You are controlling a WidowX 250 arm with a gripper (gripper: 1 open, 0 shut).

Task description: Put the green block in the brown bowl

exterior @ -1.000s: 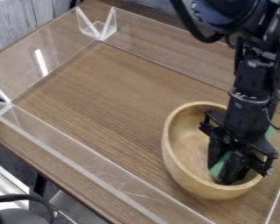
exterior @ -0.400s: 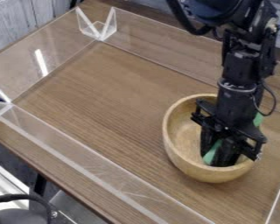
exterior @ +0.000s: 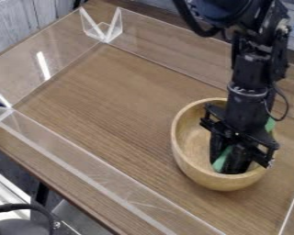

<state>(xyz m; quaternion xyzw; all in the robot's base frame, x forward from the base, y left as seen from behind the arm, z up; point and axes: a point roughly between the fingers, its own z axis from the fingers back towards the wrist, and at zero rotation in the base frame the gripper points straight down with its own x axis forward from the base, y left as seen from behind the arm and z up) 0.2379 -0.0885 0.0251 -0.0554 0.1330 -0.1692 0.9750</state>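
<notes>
Reaching into the bowl: the black gripper (exterior: 227, 162) is angled down over the rim, and its lower end is enclosed by the wooden wall.
Gripper opening: the jaws are drawn shut; whether the green block is clasped between them cannot be told, as the contact is hidden by dark parts.
Green block: a mint-green, smooth-looking piece (exterior: 220, 162) is seen inside the bowl, right beside the gripper's lower end; most of its outline is covered. More green is glimpsed behind the gripper, towards the bowl's far right rim.
Brown bowl: a round, thick-walled vessel (exterior: 187, 147) of light tan wood is set upright on the table, its inside partly blocked from view by the gripper.
Table surface: the brown wooden top (exterior: 113, 101) is marked by fine, streaky grain.
Clear plastic: the table is bordered by transparent strips (exterior: 88, 174) with pale, shiny edges, and a notched clear piece (exterior: 102, 27) is placed near the top left.
Arm: black, jointed segments (exterior: 255, 55) are joined above the gripper, with a dark cable (exterior: 190, 18) looped alongside.
Lower left corner: a curved black cable (exterior: 29, 207) is seen beyond the table edge.
</notes>
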